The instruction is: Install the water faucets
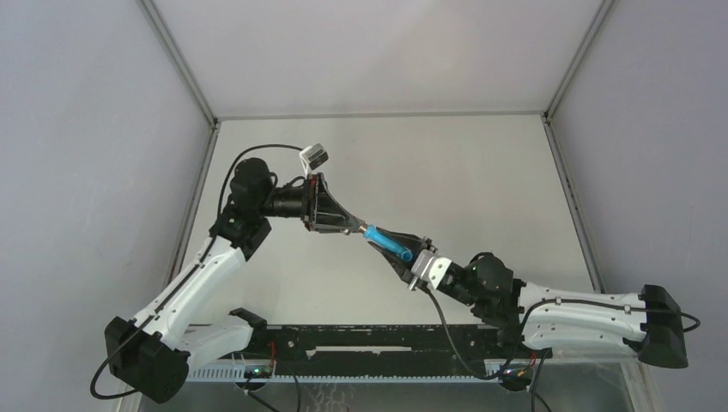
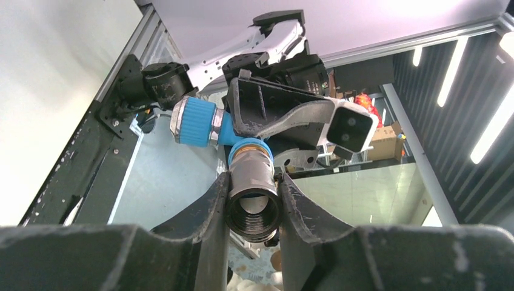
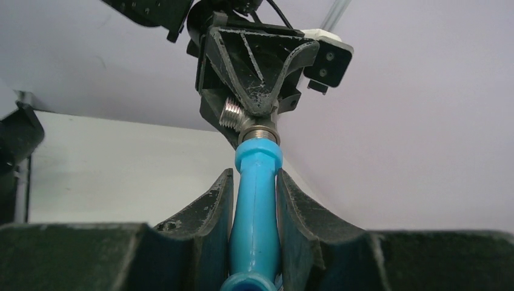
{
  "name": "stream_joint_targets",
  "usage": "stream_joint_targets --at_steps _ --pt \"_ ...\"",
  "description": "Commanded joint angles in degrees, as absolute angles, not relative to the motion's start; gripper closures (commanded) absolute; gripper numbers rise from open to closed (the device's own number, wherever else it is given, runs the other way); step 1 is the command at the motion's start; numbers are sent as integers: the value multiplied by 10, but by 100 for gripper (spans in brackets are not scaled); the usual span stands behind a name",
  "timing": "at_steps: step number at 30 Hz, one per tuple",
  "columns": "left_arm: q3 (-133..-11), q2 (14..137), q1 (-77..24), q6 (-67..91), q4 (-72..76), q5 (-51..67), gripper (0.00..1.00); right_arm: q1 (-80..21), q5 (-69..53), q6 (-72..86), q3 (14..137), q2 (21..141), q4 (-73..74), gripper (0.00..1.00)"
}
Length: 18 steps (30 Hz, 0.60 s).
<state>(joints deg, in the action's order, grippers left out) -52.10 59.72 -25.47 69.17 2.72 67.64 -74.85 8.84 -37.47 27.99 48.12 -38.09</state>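
The bright-blue tap (image 1: 388, 241) hangs in mid-air over the table's middle, held between both grippers. My right gripper (image 1: 393, 247) is shut on its blue body (image 3: 256, 206). My left gripper (image 1: 356, 225) is shut on the grey metal fitting (image 2: 253, 197), a short tube threaded inside, which butts end-on against the tap's end. In the left wrist view the tap's blue ribbed knob with silver rims (image 2: 195, 121) sticks out to the left, beside the right gripper (image 2: 273, 112). In the right wrist view a silver threaded piece (image 3: 231, 113) shows beside the left gripper (image 3: 259, 118).
A white table (image 1: 464, 172) lies between grey walls, with metal rails along its left (image 1: 196, 189) and right (image 1: 571, 197) sides. A black base rail (image 1: 369, 339) runs along the near edge between the arm bases.
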Motion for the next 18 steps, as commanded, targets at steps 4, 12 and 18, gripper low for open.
stream_joint_targets --at_steps 4,12,18 --pt "-487 573 -280 778 220 650 100 -675 -14 -177 322 470 -336 100" --pt "-479 561 -283 747 234 617 100 -601 -135 -25 337 468 -313 100" --pt "-471 545 -285 714 234 588 100 -556 -172 112 355 479 -288 100"
